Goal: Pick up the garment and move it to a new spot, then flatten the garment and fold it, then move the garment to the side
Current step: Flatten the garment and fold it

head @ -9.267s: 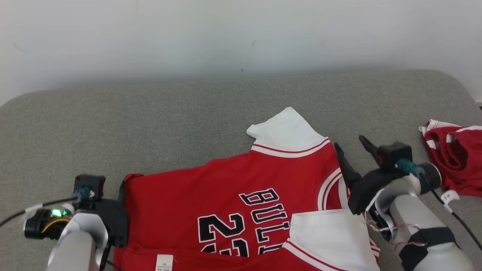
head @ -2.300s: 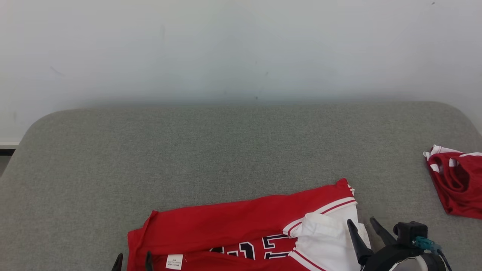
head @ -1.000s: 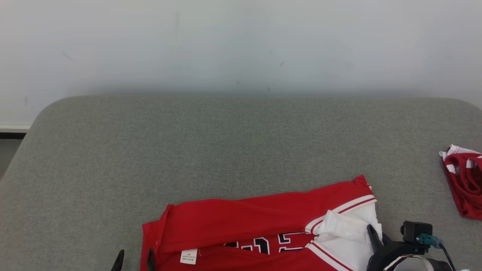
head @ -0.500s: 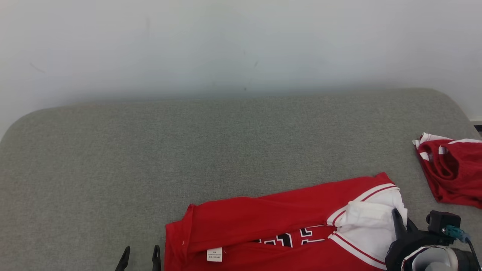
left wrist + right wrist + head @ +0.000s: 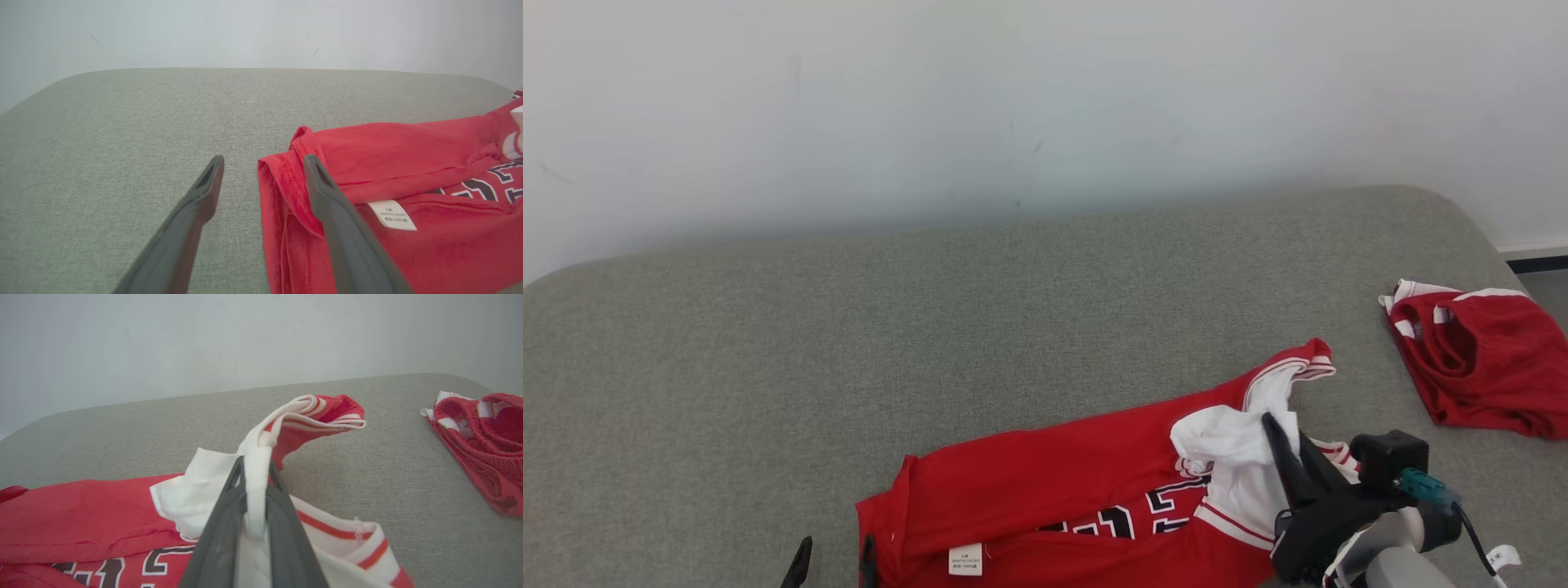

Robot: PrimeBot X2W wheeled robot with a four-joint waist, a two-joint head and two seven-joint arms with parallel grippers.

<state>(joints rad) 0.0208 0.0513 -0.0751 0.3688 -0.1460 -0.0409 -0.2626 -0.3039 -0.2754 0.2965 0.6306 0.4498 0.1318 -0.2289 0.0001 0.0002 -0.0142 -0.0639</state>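
Grey cushion (image 5: 1013, 327): bears all items. Red jersey (image 5: 1054, 490): lies crumpled between the two grippers, its white sleeve bunched and raised. Second red garment (image 5: 1478, 367): well apart, beyond the right gripper's outer side. Right gripper (image 5: 255, 465): fingers angled up and forward, clamped together on the white sleeve. Left gripper (image 5: 263, 163): low, pointing forward, fingers spread wide, straddling the jersey's hem corner. White label (image 5: 392, 214): just beside its inner finger.

Soft matt red cloth on the jersey (image 5: 1045, 482), ribbed white trim, papery tag (image 5: 392, 214). Coarse grey weave over the cushion (image 5: 931, 327). Rougher mesh knit on the other garment (image 5: 1478, 367). Smooth matt dark plastic for the left pincer (image 5: 263, 159). Flat matt white wall (image 5: 1013, 98), bit scuffed.
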